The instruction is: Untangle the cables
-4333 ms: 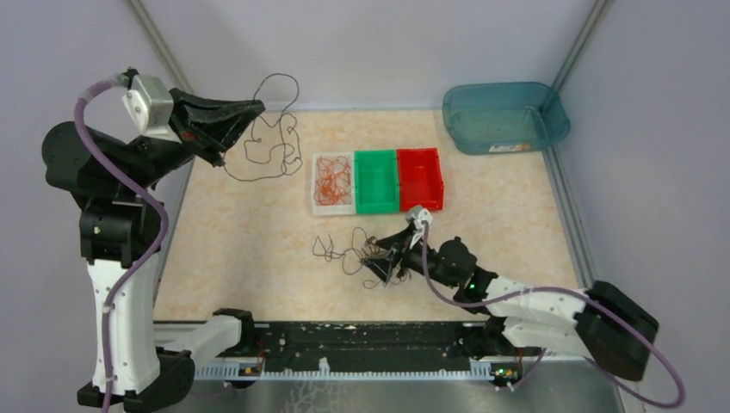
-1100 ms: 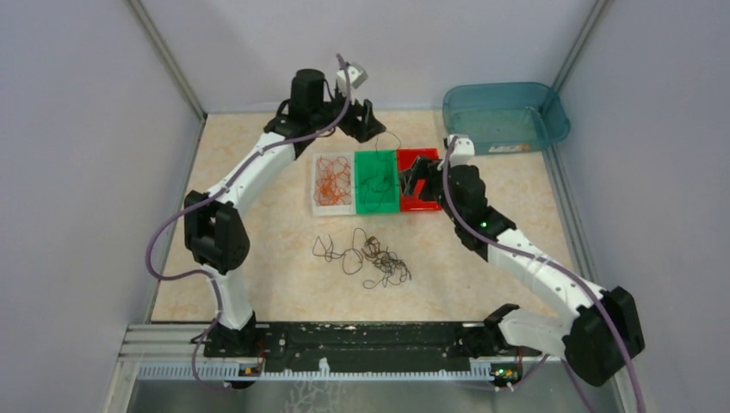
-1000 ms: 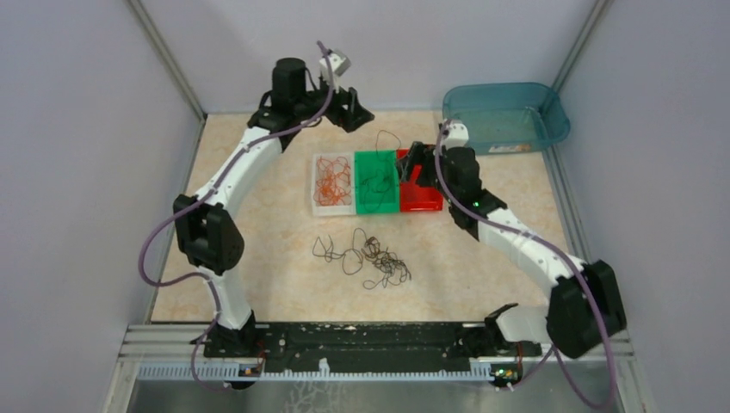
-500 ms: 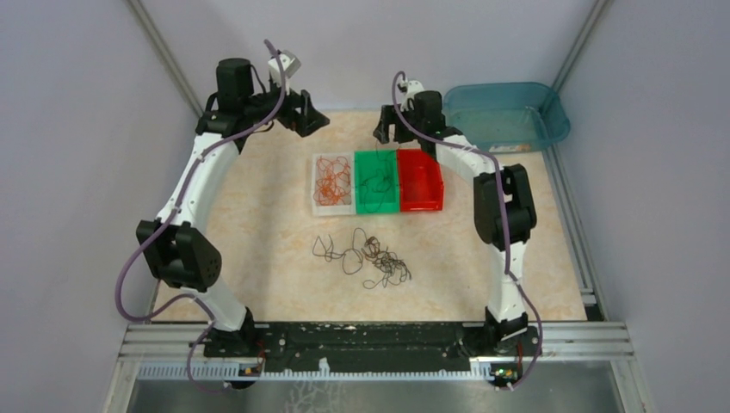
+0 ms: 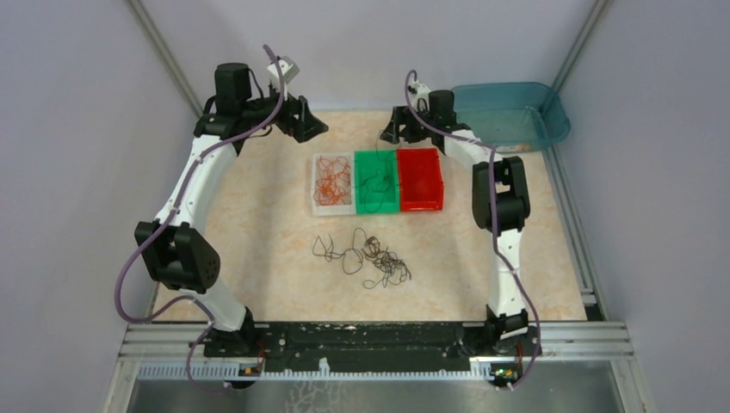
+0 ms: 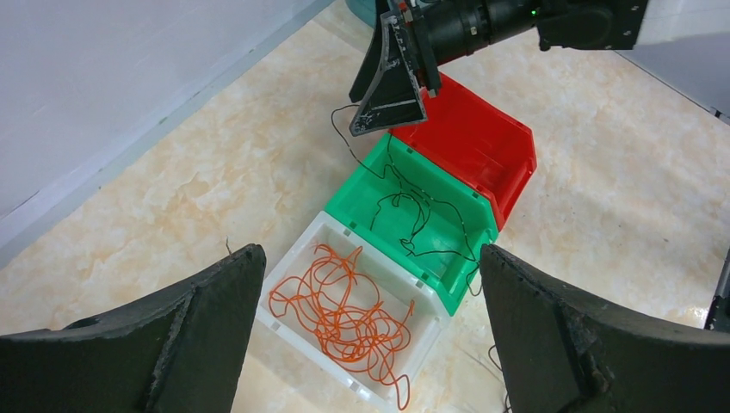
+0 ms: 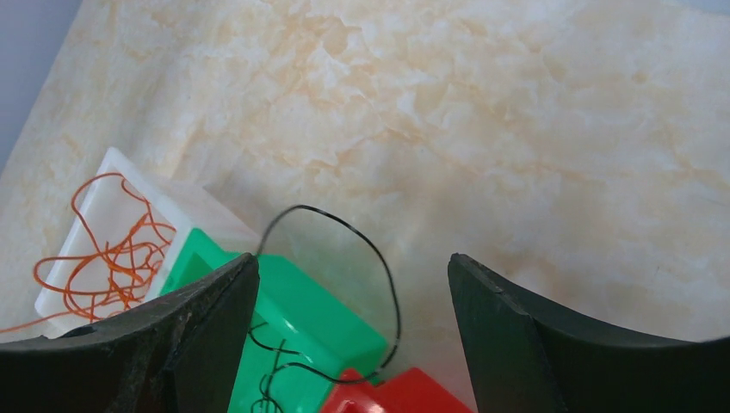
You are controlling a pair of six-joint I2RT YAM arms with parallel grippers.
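Note:
A loose tangle of dark cables (image 5: 370, 256) lies on the table in front of three bins. Orange cables (image 6: 344, 310) fill the white bin (image 6: 297, 334). One black cable (image 6: 422, 215) lies in the green bin (image 6: 467, 291), and its end rises to a fingertip of my right gripper (image 6: 392, 95). In the right wrist view that cable (image 7: 392, 292) arcs between the open jaws of my right gripper (image 7: 353, 258), clamped by neither. My left gripper (image 6: 370, 251) hangs wide open above the white bin's back left, holding nothing.
The red bin (image 5: 422, 181) stands to the right of the green one. A teal tub (image 5: 504, 120) sits at the back right corner, close behind the right arm. Grey walls with metal rails enclose the table on three sides.
Both arms have come down, the right one moving toward the back wall. The black cable now lies in the green bin. The tangle has not moved.

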